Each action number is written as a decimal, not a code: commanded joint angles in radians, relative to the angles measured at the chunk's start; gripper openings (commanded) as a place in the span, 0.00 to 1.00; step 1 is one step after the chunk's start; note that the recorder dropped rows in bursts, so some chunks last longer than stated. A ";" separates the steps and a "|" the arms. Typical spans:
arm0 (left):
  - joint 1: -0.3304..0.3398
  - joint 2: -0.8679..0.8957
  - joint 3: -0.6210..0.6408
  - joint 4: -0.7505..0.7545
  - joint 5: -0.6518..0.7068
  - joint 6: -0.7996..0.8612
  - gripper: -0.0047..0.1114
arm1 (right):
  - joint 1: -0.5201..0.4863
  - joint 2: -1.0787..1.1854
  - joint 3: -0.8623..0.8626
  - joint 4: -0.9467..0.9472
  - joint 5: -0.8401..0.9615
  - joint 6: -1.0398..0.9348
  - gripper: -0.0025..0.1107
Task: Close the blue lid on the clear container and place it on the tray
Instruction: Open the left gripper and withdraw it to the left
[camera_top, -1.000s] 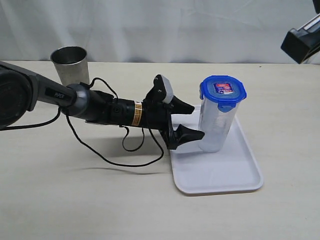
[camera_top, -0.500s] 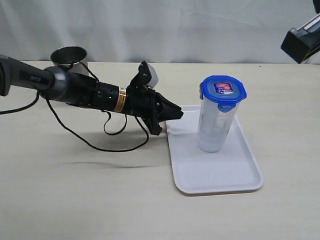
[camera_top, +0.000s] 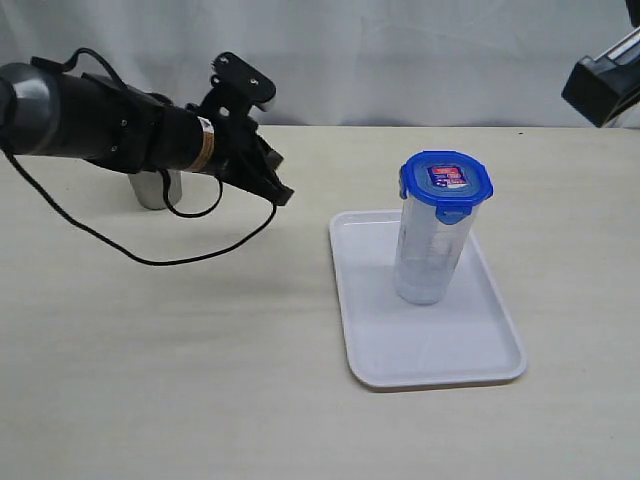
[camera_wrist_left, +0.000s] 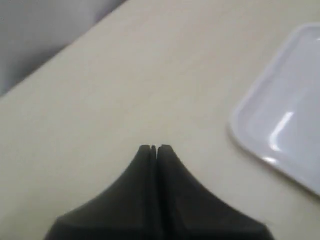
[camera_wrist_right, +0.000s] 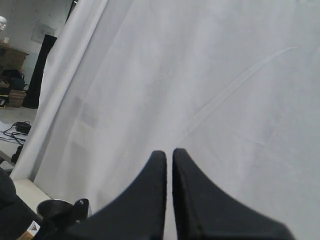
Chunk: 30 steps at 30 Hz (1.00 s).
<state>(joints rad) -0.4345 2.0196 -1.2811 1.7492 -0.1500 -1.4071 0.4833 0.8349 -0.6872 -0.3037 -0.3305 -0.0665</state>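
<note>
Now my left gripper (camera_top: 283, 194) hangs pinched together, empty, well apart from the tall clear plastic container (camera_top: 425, 262), bright blue lid (camera_top: 446, 182) on, upright on the flat white tray (camera_top: 440, 350)

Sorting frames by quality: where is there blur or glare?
Exterior view: sharp, even light, faint soft shadows on the table. Left wrist view: blurred throughout, a glare streak on the tray. Right wrist view: the right pincer is a dark silhouette against the bright curtain.
</note>
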 joint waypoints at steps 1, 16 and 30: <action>-0.040 -0.127 0.106 -0.005 0.351 -0.014 0.04 | -0.004 -0.004 0.005 0.003 0.010 -0.002 0.06; -0.043 -0.573 0.359 -0.005 0.428 -0.136 0.04 | -0.004 -0.004 0.005 0.003 0.010 -0.002 0.06; -0.043 -1.135 0.558 -0.005 0.426 -0.242 0.04 | -0.004 -0.004 0.005 0.003 0.006 -0.002 0.06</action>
<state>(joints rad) -0.4757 0.9989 -0.7613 1.7492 0.2775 -1.6186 0.4833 0.8349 -0.6872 -0.3037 -0.3264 -0.0665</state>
